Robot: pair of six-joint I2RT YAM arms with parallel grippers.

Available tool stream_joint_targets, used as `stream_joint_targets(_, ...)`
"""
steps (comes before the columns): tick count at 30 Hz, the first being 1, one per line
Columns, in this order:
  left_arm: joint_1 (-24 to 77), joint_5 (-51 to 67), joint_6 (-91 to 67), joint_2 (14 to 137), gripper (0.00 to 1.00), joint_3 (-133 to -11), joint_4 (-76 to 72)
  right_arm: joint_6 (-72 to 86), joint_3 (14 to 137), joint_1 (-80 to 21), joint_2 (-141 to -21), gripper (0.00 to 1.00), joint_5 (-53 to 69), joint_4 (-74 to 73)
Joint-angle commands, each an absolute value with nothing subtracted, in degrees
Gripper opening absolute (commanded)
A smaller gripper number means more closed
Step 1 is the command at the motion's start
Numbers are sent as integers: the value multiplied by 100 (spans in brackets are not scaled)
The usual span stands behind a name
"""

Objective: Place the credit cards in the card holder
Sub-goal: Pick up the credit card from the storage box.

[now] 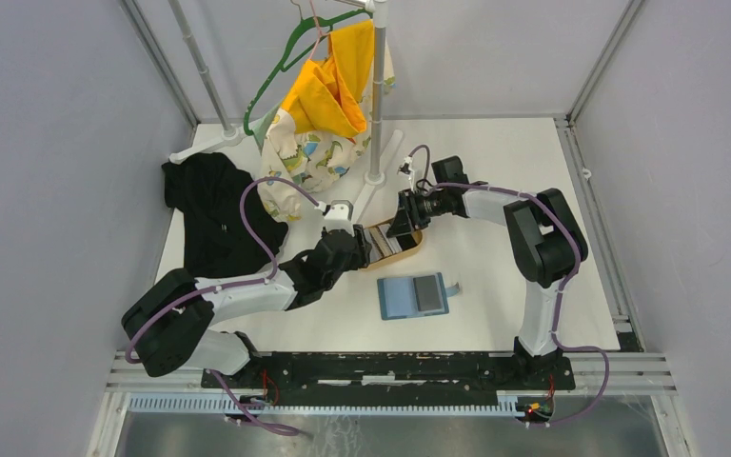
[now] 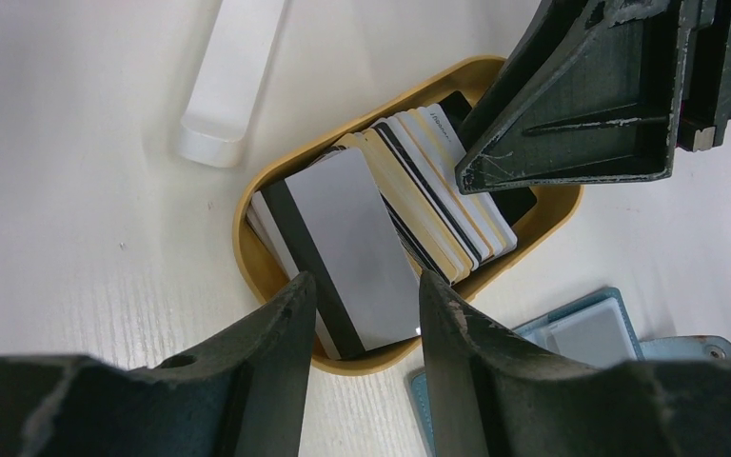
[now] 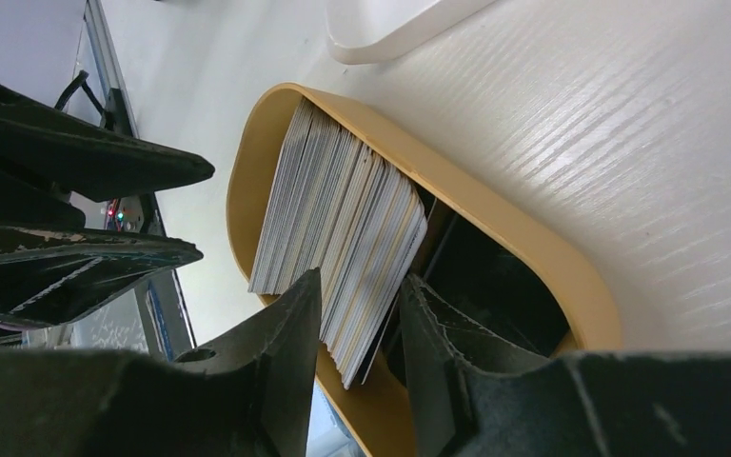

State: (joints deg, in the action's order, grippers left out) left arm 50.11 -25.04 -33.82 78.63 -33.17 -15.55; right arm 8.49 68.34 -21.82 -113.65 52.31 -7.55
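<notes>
The credit cards (image 2: pixel 409 219) stand on edge, packed in the oval wooden tray (image 3: pixel 495 214). The card holder (image 1: pixel 413 296) lies open on the table (image 1: pixel 495 190) just beside it. My left tool (image 2: pixel 360 319) stands half-wide astride a grey card (image 2: pixel 352 238) with a black stripe. My right tool (image 3: pixel 360 314) is narrow around a few cards at the stack's end. I cannot tell whether either actually pinches. The cards look light, stiff and slick, likely to cling together, so I'd take one by its edges.
</notes>
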Motion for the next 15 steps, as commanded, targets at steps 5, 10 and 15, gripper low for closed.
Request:
stream_joint_targets(5,4977,-2496,-3498,7740,51,-3260,-1903,730,6903,-2224,-11273,45,5344,-809)
stream_joint_targets(10,4984,-2522,-3509,7726,51,-3250,-1907,403,6961,-2209,-11122,48,5311,-975)
stream_joint_targets(15,4983,-2505,-3507,7717,51,-3241,-1931,79,6968,-2175,-10885,53,4884,-1083)
